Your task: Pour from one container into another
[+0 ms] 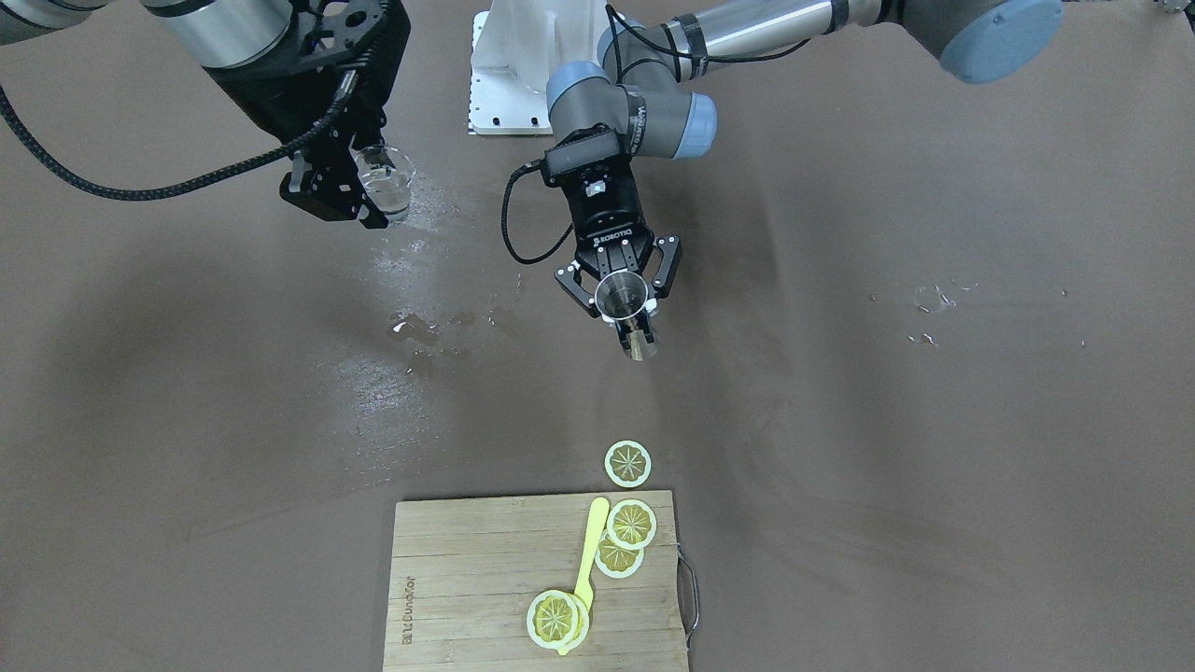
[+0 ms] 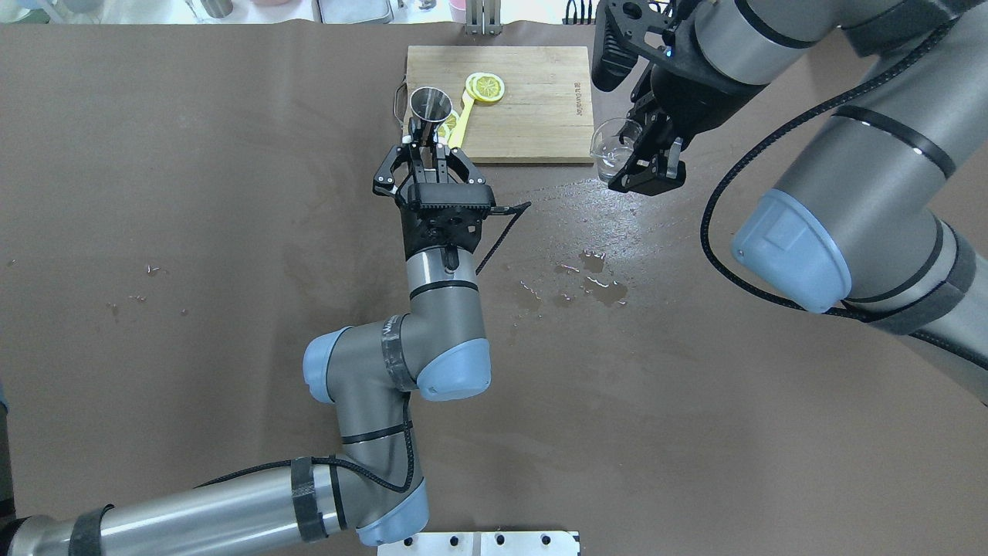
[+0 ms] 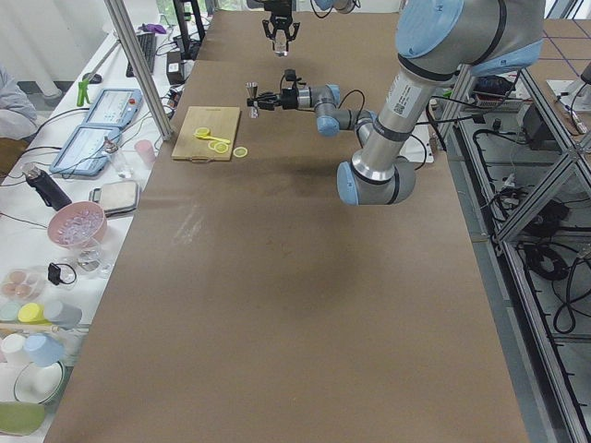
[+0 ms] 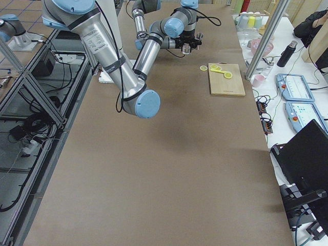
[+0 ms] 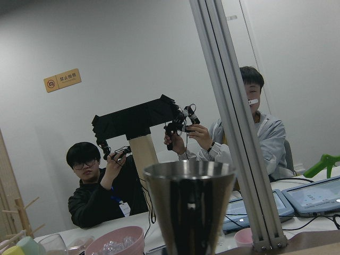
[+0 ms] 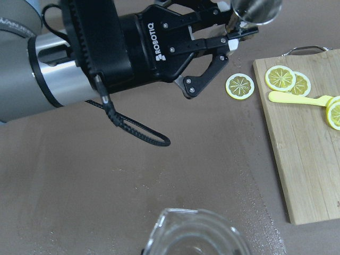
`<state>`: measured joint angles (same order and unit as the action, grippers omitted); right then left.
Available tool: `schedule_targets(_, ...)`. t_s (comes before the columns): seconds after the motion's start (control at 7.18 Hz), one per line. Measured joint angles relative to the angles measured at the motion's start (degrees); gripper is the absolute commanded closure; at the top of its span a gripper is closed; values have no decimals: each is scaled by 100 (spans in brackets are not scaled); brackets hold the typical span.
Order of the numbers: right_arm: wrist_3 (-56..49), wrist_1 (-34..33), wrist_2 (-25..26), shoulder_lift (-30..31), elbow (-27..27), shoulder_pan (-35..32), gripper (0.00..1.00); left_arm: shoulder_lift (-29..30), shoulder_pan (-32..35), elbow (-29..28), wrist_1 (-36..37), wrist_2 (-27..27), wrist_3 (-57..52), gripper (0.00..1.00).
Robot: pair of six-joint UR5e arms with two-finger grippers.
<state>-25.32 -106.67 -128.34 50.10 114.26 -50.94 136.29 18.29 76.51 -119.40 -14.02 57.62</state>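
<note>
Jigger [image 1: 621,294], a shiny steel cone, stands upright, pinched in our left gripper [image 1: 624,315] above the matte brown counter [image 1: 934,467]. Our right gripper [image 1: 364,196] clasps a clear glass beaker [image 1: 390,173], apart from it; puddles [image 1: 420,327] glisten nearby.

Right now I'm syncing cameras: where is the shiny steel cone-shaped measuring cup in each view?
Front-facing: shiny steel cone-shaped measuring cup, centre.
Overhead: cup top centre, at the left edge of the pale wooden cutting board.
Exterior left: cup upper centre-left, tiny.
Exterior right: too small to pick out.
Left wrist: cup bottom centre, close.
Right wrist: cup top right corner.
Shared landmark: that cutting board.
</note>
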Motion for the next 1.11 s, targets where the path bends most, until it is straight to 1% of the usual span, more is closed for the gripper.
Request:
schedule_targets(0.14, -261, -253, 39, -133, -32, -16, 100, 214, 4, -319, -336, -161, -23, 100)
schedule_targets(0.42, -439, -531, 58, -435, -196, -34, 100, 501, 6, -634, -747, -591, -37, 100)
schedule_targets(0.84, -550, -611, 150, -639, -577, -65, 100, 669, 0, -718, -852, -1176, -82, 100)
schedule_targets(1.11, -945, -585, 249, -710, -1028, -169, 100, 708, -1, -633, -878, -1392, -174, 100)
